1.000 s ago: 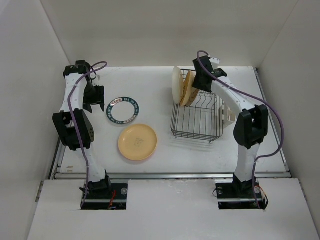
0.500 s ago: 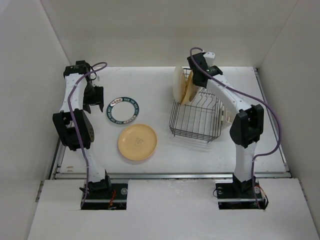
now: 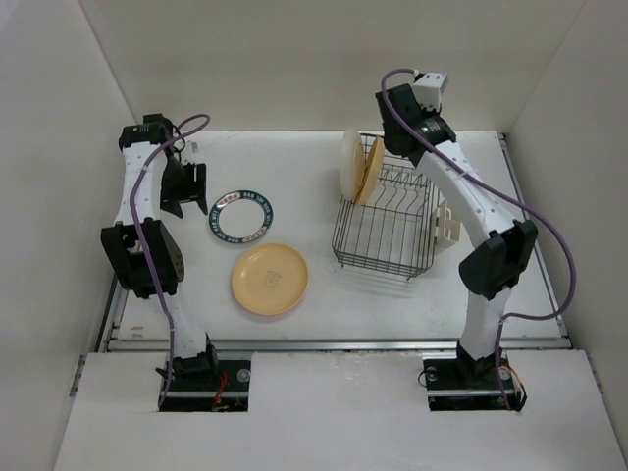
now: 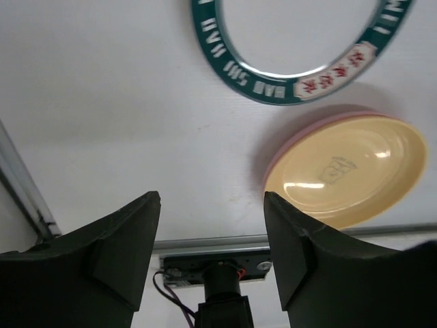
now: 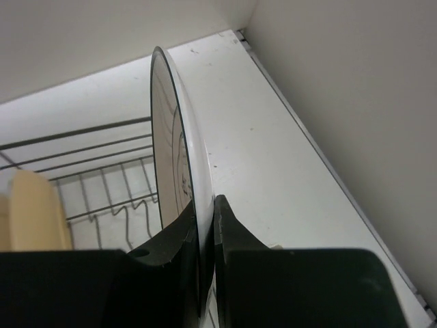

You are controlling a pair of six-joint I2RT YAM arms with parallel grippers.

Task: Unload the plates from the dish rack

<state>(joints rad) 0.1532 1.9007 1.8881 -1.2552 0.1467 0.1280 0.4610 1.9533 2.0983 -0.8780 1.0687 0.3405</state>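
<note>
In the right wrist view my right gripper [image 5: 206,225] is shut on the rim of a white plate with dark rings [image 5: 174,137], held edge-on above the dish rack [image 5: 89,130]. From above, that gripper [image 3: 412,110] hangs high over the rack's [image 3: 383,267] far end, and the arm hides the held plate. A cream plate [image 3: 346,162] and a yellow-orange plate [image 3: 369,169] stand upright in the rack. My left gripper [image 3: 191,186] is open and empty, left of a green-ringed plate [image 3: 242,216] lying flat. A yellow plate [image 4: 348,171] rests on a pink plate [image 4: 290,145].
A cream slotted cup holder [image 3: 446,224] is fixed on the rack's right side. White walls close in the table [image 3: 294,167] on the left, back and right. A metal rail [image 3: 334,343] runs along the near edge.
My right gripper has shut on the ringed plate and risen with it out of the rack. The rack shifted slightly. The left arm barely moved.
</note>
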